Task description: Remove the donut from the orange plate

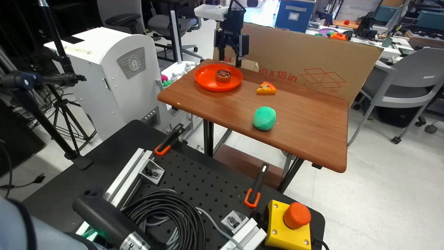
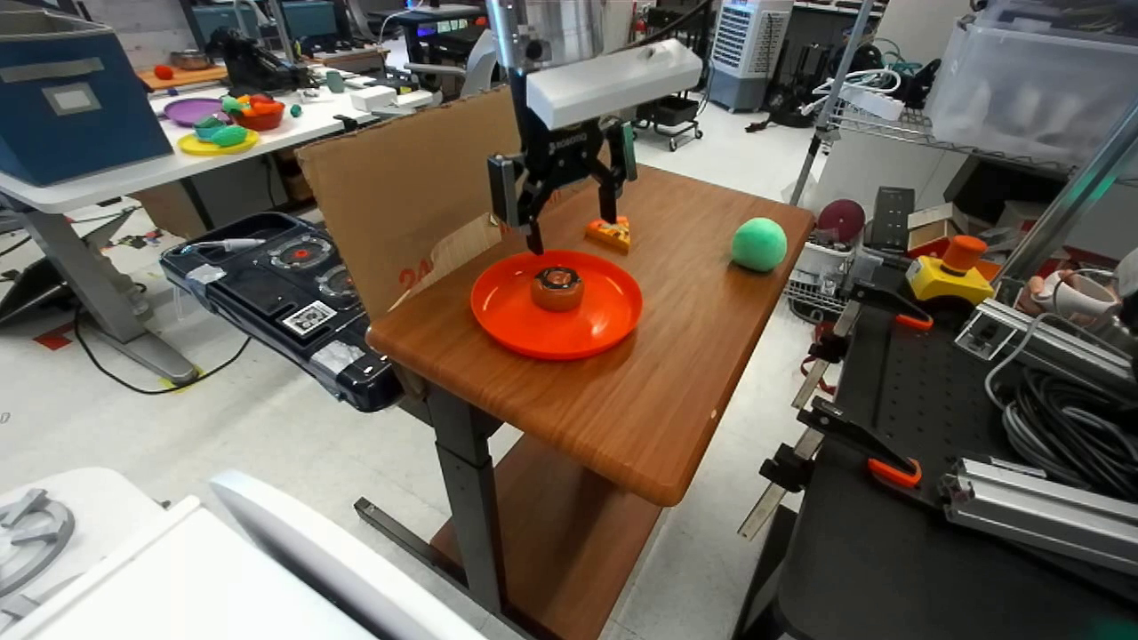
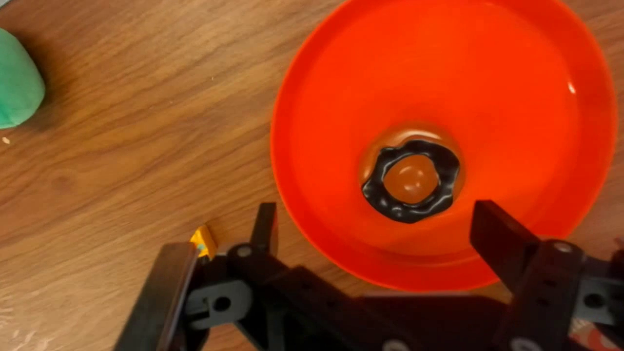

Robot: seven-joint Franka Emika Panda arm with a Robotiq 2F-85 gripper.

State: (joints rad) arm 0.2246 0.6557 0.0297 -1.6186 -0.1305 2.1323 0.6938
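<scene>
The donut, a small brown ring with dark wavy icing, sits near the middle of the orange plate in both exterior views, donut [image 1: 223,76], [image 2: 557,293] and plate [image 1: 204,78], [image 2: 502,316]. In the wrist view the donut [image 3: 409,181] lies flat inside the plate [image 3: 331,97]. My gripper [image 1: 230,60] is open and empty, above the plate's cardboard side. It also shows so in the other picture from outside, gripper [image 2: 572,229]. In the wrist view the fingers of the gripper [image 3: 375,205] are wide apart, with the donut ahead of the gap, not touched.
A toy pizza slice [image 1: 266,89] and a green ball [image 1: 264,118] lie on the wooden table [image 1: 312,121]. A cardboard wall [image 1: 298,59] stands along one table edge, close to the gripper. A black cart [image 1: 208,180] stands beside the table.
</scene>
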